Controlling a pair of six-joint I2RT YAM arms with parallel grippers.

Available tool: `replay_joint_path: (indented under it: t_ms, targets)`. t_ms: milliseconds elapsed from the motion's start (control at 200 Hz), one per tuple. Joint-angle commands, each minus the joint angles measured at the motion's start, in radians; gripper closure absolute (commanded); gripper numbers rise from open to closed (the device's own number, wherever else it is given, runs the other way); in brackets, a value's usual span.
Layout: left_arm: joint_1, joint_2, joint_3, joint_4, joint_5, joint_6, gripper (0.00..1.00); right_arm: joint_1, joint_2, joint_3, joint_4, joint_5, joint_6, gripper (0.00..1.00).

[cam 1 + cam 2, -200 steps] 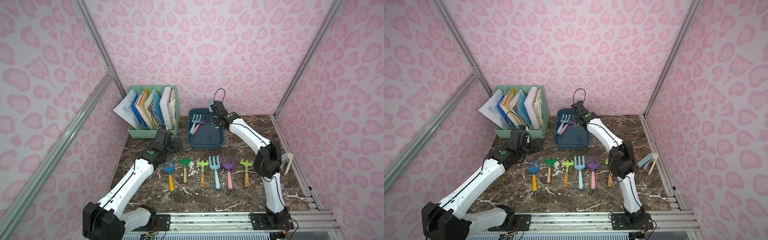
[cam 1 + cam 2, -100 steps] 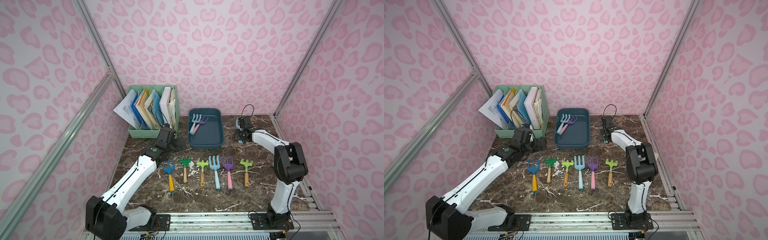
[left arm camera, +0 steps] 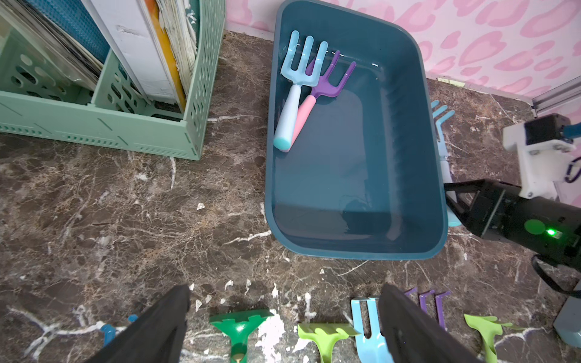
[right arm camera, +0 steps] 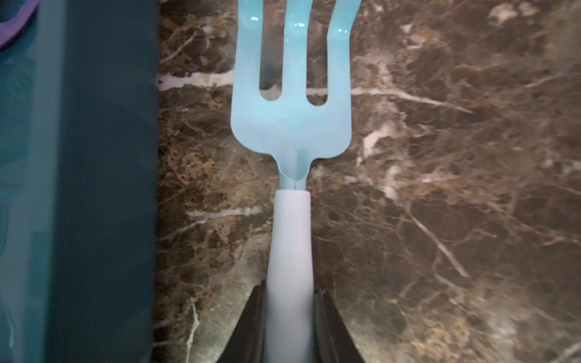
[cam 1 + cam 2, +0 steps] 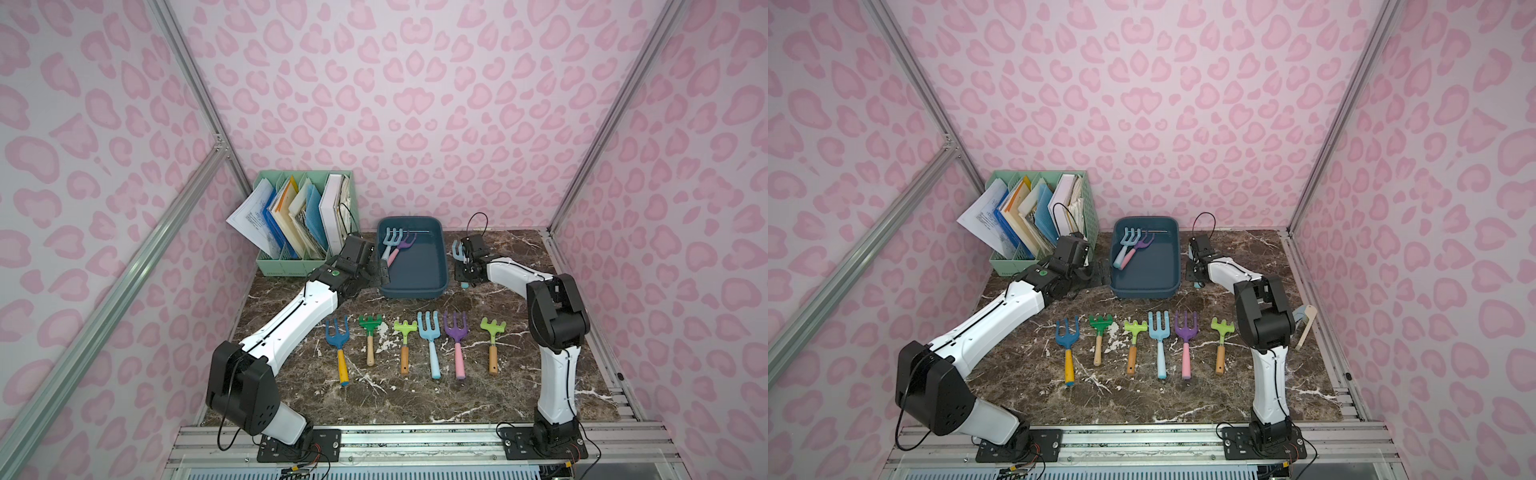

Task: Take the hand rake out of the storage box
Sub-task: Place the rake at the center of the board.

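The storage box (image 5: 443,266) (image 5: 1177,266) is a dark teal tray at the back middle of the marble table. In it lie a light blue hand rake (image 3: 298,72) and a purple one with a pink handle (image 3: 327,85), crossed. Another light blue hand rake (image 4: 290,125) (image 5: 457,249) is outside the box, just right of its wall (image 4: 103,157) and low over the marble. My right gripper (image 4: 289,292) (image 5: 465,271) is shut on this rake's pale handle. Beside the box's front left corner, my left gripper (image 3: 284,292) (image 5: 383,270) stands open and holds nothing.
A mint-green file rack (image 5: 307,262) full of papers stands left of the box. Several hand rakes (image 5: 429,345) lie in a row across the table's front half. A small pale tool (image 5: 1305,322) leans near the right edge. Pink walls close in the back and sides.
My right gripper has carried the light blue rake from over the box to its right side and down near the marble. My left gripper has moved closer to the box.
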Motion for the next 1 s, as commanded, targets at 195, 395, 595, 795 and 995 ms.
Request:
replay_joint_path:
  t_ms: [195, 395, 595, 795, 995]
  targets:
    - [-0.005, 0.114, 0.111, -0.026, 0.001, -0.006, 0.05, 0.007, 0.026, 0.023, -0.003, 0.013, 0.003, 0.65]
    - [-0.007, 0.065, 0.075, -0.014, -0.001, -0.007, 0.03, 0.009, -0.044, 0.026, -0.048, 0.055, 0.009, 0.37]
    - [-0.007, -0.195, -0.09, -0.016, -0.117, -0.002, 0.01, 0.068, -0.262, 0.027, -0.07, 0.166, 0.082, 0.04]
    - [-0.005, -0.45, -0.222, -0.094, -0.303, 0.005, 0.01, 0.22, -0.157, 0.218, 0.011, -0.006, 0.109, 0.25]
    - [-0.005, -0.569, -0.3, -0.089, -0.328, 0.015, 0.01, 0.295, 0.214, 0.719, -0.126, -0.07, 0.136, 0.35]
